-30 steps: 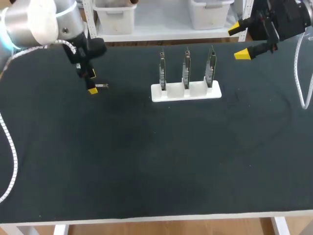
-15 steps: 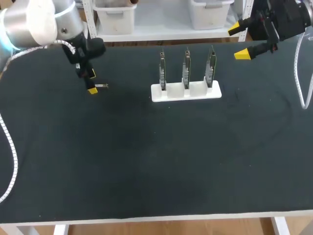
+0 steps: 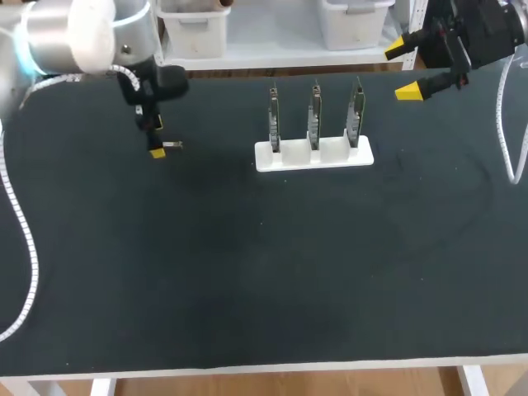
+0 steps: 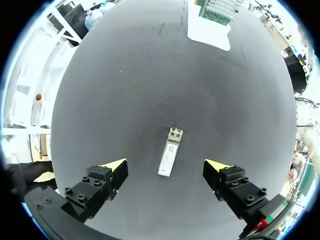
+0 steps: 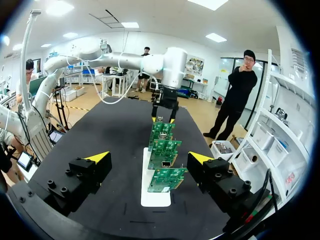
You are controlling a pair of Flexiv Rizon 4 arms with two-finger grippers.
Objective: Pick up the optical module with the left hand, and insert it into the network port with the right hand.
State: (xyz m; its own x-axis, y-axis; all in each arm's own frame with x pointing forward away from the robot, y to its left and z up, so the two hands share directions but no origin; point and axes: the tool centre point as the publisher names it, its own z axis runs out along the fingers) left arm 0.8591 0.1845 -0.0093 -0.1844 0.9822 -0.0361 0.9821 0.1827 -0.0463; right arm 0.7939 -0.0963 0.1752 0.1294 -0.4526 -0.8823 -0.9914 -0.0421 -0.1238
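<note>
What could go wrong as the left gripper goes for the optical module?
The optical module lies flat and slightly askew between the fingers of the open left gripper; closing may twist or skid it on the mat. The boards stand thin and upright in their white holder, so an insertion push by the right gripper might tip them.

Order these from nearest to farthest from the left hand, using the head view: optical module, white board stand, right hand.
1. The optical module, on the table right by the left hand.
2. The white board stand, mid-table, towards the back.
3. The right hand, over the far right corner.
</note>
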